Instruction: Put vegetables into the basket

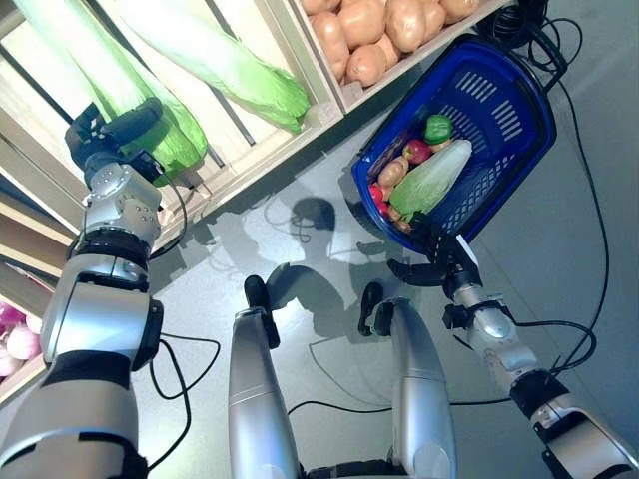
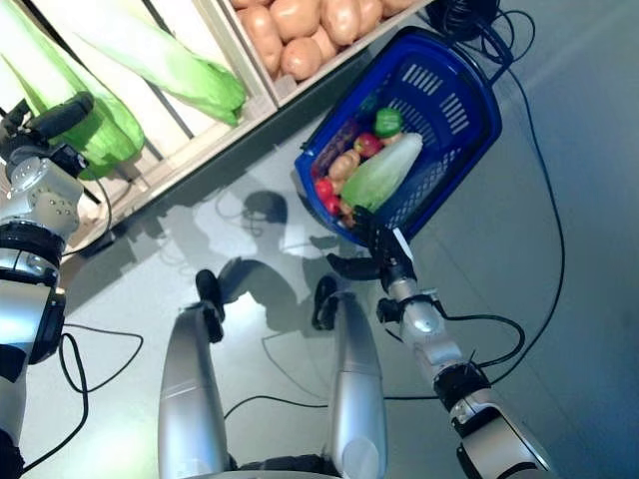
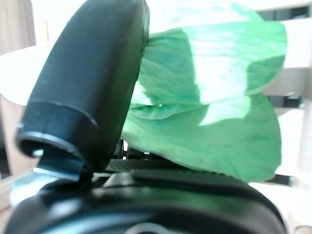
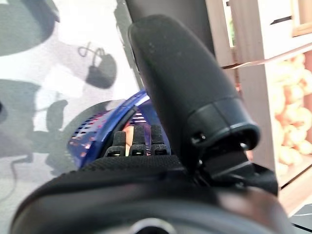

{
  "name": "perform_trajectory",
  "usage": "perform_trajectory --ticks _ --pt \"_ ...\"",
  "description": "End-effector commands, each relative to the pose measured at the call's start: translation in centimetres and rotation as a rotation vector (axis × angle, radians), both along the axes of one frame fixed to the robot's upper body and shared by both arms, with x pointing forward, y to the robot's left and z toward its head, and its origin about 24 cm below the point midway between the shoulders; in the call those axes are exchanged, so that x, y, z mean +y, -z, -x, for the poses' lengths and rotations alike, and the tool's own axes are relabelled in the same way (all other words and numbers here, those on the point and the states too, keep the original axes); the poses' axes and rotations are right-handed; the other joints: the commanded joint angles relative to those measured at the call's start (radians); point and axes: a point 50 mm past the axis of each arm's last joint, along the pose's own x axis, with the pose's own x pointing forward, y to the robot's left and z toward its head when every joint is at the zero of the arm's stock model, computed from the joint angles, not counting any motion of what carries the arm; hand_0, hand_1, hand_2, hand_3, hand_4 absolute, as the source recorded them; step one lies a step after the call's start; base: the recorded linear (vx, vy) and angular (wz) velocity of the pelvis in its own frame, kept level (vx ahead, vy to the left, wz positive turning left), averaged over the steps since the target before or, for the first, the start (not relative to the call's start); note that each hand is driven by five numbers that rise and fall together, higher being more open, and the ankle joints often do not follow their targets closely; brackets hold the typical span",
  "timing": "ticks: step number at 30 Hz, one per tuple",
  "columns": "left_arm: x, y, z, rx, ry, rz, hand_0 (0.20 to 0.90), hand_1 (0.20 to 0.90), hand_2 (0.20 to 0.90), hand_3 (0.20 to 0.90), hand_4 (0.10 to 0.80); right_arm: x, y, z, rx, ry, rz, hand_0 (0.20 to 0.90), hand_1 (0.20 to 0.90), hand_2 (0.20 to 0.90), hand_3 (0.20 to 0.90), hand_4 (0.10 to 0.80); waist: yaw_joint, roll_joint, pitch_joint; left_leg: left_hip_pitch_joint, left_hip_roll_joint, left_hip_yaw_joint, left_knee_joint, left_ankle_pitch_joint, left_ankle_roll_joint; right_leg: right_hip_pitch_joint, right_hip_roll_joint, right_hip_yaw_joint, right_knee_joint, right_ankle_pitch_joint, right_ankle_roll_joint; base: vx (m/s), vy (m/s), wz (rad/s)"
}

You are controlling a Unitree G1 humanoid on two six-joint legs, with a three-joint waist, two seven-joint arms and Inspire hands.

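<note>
A blue plastic basket (image 1: 504, 110) stands at the right, holding a pale napa cabbage (image 1: 434, 180), a green pepper (image 1: 438, 128), a red onion (image 1: 416, 151) and other small vegetables. My right hand (image 1: 437, 261) is at its near rim, and in the right wrist view its fingers (image 4: 137, 143) are open in front of the blue basket (image 4: 90, 134). At the upper left, my left hand (image 1: 122, 128) lies against the leafy end of a long green cabbage (image 1: 100, 70) in the wooden crate. The left wrist view shows its thumb (image 3: 87, 92) beside the green leaves (image 3: 209, 117).
A second cabbage (image 1: 225, 60) lies in the same slatted crate (image 1: 250, 155). A crate of potatoes (image 1: 379, 30) stands beside it, above the basket. Purple onions (image 1: 15, 334) show at the lower left edge. Grey floor lies between shelf and basket.
</note>
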Motion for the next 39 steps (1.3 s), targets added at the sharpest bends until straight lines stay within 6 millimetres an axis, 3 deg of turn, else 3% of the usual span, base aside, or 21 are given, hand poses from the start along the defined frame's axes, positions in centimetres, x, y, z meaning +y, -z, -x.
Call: perform_trajectory --ticks 1,7,13,15,21,27,33,39 --pt "0.0 1.3 0.2 -0.013 -0.025 0.012 0.3 0.3 0.3 0.3 0.4 -0.1 -2.2 0.1 -0.14 0.035 -0.063 0.9 0.9 0.9 0.9 0.8 -0.016 0.028 -0.003 0.085 0.017 0.049 0.061 -0.101 0.024 0.092 -0.015 0.034 -0.108 0.091 0.012 0.031 -0.029 -0.02" --pt "-0.7 3.3 1.1 -0.144 -0.028 0.078 0.3 0.3 0.3 0.3 0.4 0.1 -0.6 1.6 -0.102 0.06 -0.124 0.9 0.9 0.9 0.9 0.8 0.008 0.051 -0.003 0.311 -0.008 0.06 -0.028 -0.088 0.033 0.312 -0.041 0.019 -0.184 0.095 0.019 0.11 -0.046 0.01" --pt "-3.2 6.4 2.5 -0.194 0.031 0.066 0.3 0.3 0.3 0.3 0.4 0.5 0.8 3.2 -0.092 0.165 -0.166 0.9 0.9 0.9 0.9 0.8 0.039 0.07 -0.075 0.476 -0.045 0.066 -0.141 -0.068 0.04 0.483 -0.066 -0.02 -0.28 0.104 0.028 0.099 -0.049 0.1" --pt "-4.3 7.7 3.2 -0.192 0.055 0.045 0.3 0.3 0.3 0.3 0.4 0.7 1.2 3.8 -0.086 0.207 -0.207 0.9 0.9 0.9 0.9 0.8 0.047 0.077 -0.105 0.532 -0.054 0.078 -0.208 -0.03 0.049 0.543 -0.065 -0.044 -0.345 0.135 0.022 0.048 -0.04 0.1" --pt "-7.6 11.1 5.4 -0.175 0.154 -0.085 0.3 0.3 0.3 0.3 0.4 1.5 1.5 5.0 -0.099 0.244 -0.325 0.9 0.9 0.9 0.9 0.8 0.073 0.093 -0.202 0.716 -0.072 0.08 -0.364 0.002 0.044 0.756 -0.045 -0.088 -0.536 0.167 0.031 0.108 -0.07 0.04" --pt "-10.0 11.8 7.6 -0.189 0.271 -0.338 0.3 0.3 0.3 0.3 0.4 1.6 1.8 6.2 -0.117 0.216 -0.421 0.9 0.9 0.9 0.9 0.8 0.098 0.108 -0.297 0.844 -0.092 0.073 -0.551 0.07 0.029 0.909 -0.015 -0.118 -0.745 0.233 0.044 0.114 -0.087 0.06" --pt "-11.7 10.5 8.4 -0.262 0.405 -0.527 0.3 0.3 0.3 0.3 0.4 1.7 1.3 6.1 -0.131 0.128 -0.523 0.9 0.9 0.9 0.9 0.8 0.116 0.114 -0.35 0.917 -0.095 0.07 -0.703 0.115 0.019 0.978 0.005 -0.141 -0.888 0.3 0.063 0.02 -0.108 0.12" --pt "-13.2 9.2 8.9 -0.325 0.531 -0.727 0.3 0.3 0.3 0.3 0.4 1.5 -1.1 5.7 -0.221 -0.027 -0.551 0.9 0.9 0.9 0.9 0.8 0.124 0.109 -0.386 0.961 -0.098 0.071 -0.807 0.143 0.016 1.019 0.032 -0.161 -0.961 0.328 0.072 0.005 -0.092 0.05"
